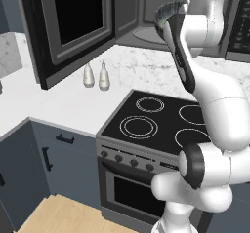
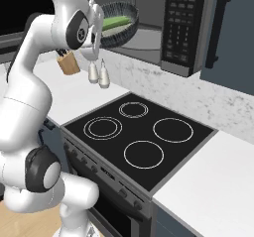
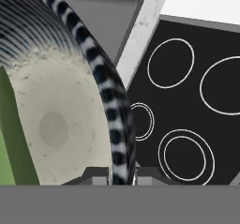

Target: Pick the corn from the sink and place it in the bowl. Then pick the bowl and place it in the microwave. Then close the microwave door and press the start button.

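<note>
Jaws closed on the rim of the bowl (image 3: 110, 106), one fingertip inside and one outside, is what I see from my gripper (image 3: 119, 174) camera. I hold the bowl raised at the mouth of the open microwave (image 2: 186, 28), above the stovetop (image 2: 139, 137). Its outside is dark with fine pale ribbing, its rim banded black and white, its inside speckled cream. A green strip of the corn (image 2: 117, 21) lies in it. To the left, the microwave door (image 1: 73, 27) stands swung open.
</note>
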